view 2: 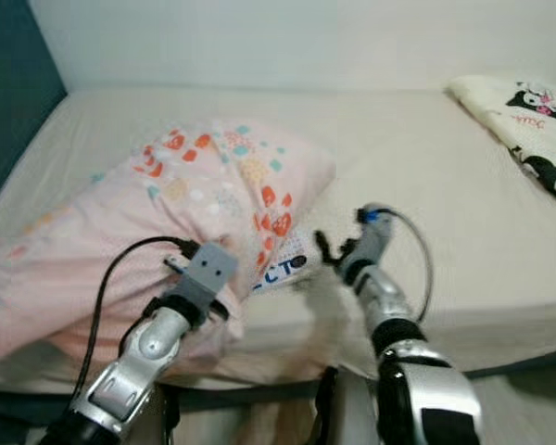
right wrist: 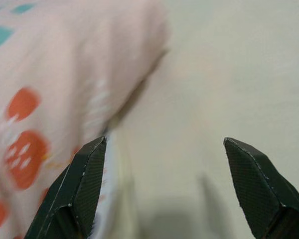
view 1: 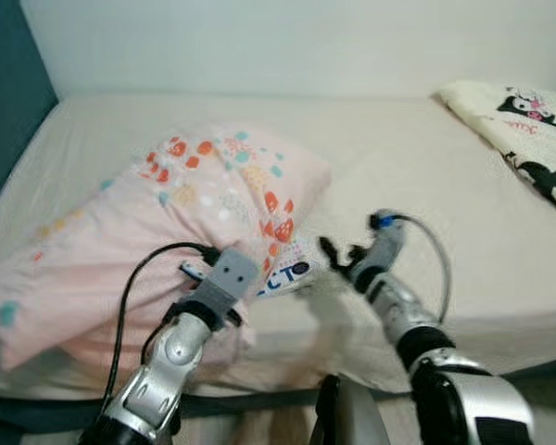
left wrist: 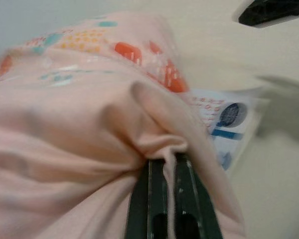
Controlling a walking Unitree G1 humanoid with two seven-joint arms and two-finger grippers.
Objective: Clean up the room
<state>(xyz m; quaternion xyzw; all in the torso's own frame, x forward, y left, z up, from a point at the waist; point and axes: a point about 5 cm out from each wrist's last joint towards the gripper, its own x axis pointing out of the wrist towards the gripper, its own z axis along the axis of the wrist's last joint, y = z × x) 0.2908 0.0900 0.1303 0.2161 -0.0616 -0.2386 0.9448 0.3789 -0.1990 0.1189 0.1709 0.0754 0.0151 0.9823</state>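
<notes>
Pink quilt [view 1: 167,232] heaped left-centre on bed [view 1: 426,185]. My left claw [left wrist: 169,172] clenched on a quilt fold. Right claw [right wrist: 164,149] spread wide beside quilt edge, holding nothing. Risk: thin pinch slips if I tug.

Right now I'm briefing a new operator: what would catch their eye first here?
The pink patterned duvet heaped on the left of the cream mattress, with the left gripper shut on a fold of it. The right gripper hangs open at its edge, by a printed label.
</notes>
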